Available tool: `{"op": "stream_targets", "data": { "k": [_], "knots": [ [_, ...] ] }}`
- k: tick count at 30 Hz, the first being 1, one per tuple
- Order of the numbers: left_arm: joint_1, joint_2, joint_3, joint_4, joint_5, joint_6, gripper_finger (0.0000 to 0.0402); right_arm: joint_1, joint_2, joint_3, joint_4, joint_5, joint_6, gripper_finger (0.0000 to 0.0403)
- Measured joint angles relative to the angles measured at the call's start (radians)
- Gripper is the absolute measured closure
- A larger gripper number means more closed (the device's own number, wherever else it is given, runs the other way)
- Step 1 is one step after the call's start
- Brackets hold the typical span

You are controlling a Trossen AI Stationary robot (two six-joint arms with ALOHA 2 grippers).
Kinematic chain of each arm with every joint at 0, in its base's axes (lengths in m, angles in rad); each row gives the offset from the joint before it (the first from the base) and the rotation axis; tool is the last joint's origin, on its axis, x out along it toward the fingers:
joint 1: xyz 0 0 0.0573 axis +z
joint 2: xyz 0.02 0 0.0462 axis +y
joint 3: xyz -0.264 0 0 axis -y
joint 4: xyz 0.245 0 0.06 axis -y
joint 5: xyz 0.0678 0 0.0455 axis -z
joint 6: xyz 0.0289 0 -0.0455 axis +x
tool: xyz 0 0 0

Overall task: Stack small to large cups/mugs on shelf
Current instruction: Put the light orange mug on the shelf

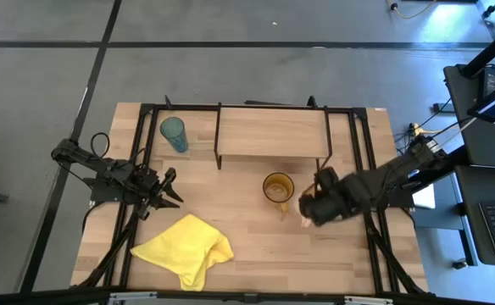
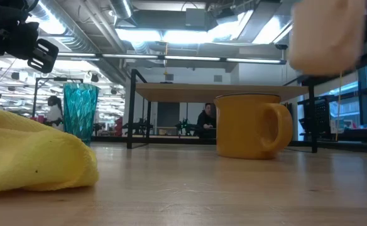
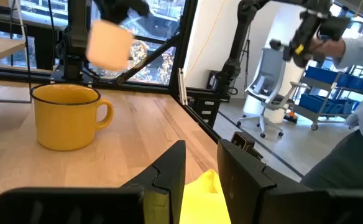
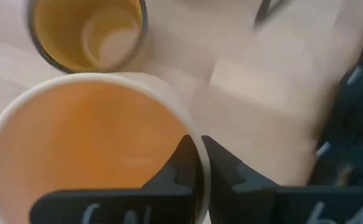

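Note:
The small pale-orange mug point(image 4: 88, 162) is held in the air by my right gripper point(image 4: 200, 158), to the right of the amber-yellow mug point(image 1: 277, 186) and a little nearer the table's front edge. It also shows high up in the low view point(image 2: 325, 34). The amber mug stands upright on its base on the table, in front of the shelf point(image 1: 271, 131). The teal tumbler point(image 1: 174, 133) stands upright at the far left, beside the shelf. My left gripper point(image 1: 169, 191) is open and empty at the left, just beyond the yellow cloth point(image 1: 184, 248). My right gripper pinches the pale-orange mug's rim point(image 4: 201, 186), one finger point(image 4: 184, 165) inside the mug and one outside. The fingers come from above, pointing down. The mug hangs upright, its opening up, lifted clear of the table.
The yellow cloth lies crumpled near the table's front left. A black metal frame point(image 1: 146, 127) runs around the tabletop and past the shelf's ends. Bare wood lies between the amber mug and the cloth. A person's sleeve point(image 3: 355, 43) shows in the room beyond the table.

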Motion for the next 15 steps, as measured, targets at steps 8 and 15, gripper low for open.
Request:
{"op": "stream_targets", "data": {
  "k": [8, 15],
  "knots": [
    [0.0, 0.0, 0.0, 0.0, 0.0, 0.0, 0.0315, -0.285, -0.076, 0.126, -0.03, 0.093, -0.381, 0.0392],
    [0.0, 0.0, 0.0, 0.0, 0.0, 0.0, 0.0314, -0.604, -0.161, 0.124, -0.032, 0.155, -0.616, 0.0391]
  ]
}}
